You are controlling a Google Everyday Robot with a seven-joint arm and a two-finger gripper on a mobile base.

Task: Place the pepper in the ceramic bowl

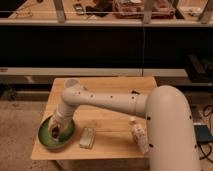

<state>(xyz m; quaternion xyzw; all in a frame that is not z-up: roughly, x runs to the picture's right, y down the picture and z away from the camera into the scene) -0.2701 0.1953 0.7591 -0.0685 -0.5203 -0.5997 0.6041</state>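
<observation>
The green ceramic bowl (48,140) sits at the front left of the wooden table (112,122). My arm reaches from the right across the table and bends down into the bowl. My gripper (56,130) is inside the bowl, low over its middle. A small dark red-brown shape, the pepper (54,132), shows at the gripper tip inside the bowl. I cannot tell whether the pepper is held or lying in the bowl.
A pale rectangular block (87,137) lies just right of the bowl. A small white translucent cup (71,84) stands at the back left, partly behind my arm. A pale bottle-like object (138,136) lies at the front right. A dark counter stands behind the table.
</observation>
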